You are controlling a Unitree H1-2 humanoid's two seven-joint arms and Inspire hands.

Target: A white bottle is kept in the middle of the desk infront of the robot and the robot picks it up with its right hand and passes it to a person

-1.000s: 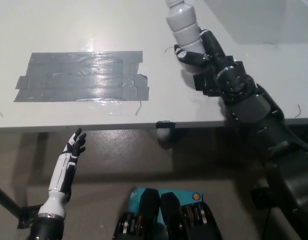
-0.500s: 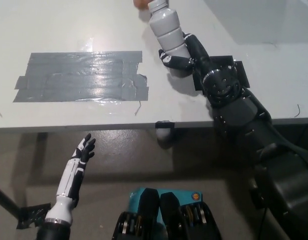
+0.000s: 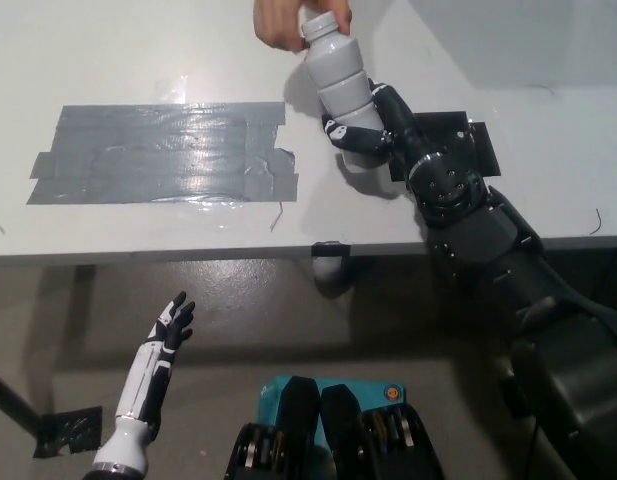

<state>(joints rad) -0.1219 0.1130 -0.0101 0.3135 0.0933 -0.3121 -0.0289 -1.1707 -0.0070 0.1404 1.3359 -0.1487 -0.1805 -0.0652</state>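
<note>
A view looking steeply down on a pale grey desk (image 3: 138, 60), with the floor below its near edge.

The robot's black right hand (image 3: 373, 125) reaches up over the desk from the lower right. Its fingers (image 3: 350, 135) are wrapped around the lower body of a white bottle (image 3: 340, 80), gripping it firmly. The bottle is ribbed and plastic, tilted with its capped top leaning toward the upper left, and it is held over the far middle of the desk rather than standing on it.

At the top edge, a person's hand (image 3: 283, 22) comes in from beyond the desk. Its fingers close around the neck and cap of the bottle, so both the robot's hand and the person's hand touch the bottle at once, one low and one high. Only the person's hand shows; the rest is out of view.

To the left of the bottle, well apart from it, a wide patch of grey duct tape (image 3: 163, 152) is stuck flat on the desk in overlapping strips, shiny under the light. Under the right wrist lies a dark patch of black tape (image 3: 475, 140), partly hidden by the arm. A small black clip or bracket (image 3: 328, 247) sits on the desk's near edge.

The white left hand (image 3: 171, 327) hangs at the lower left, below the desk edge and over the floor, fingers spread and holding nothing.
</note>
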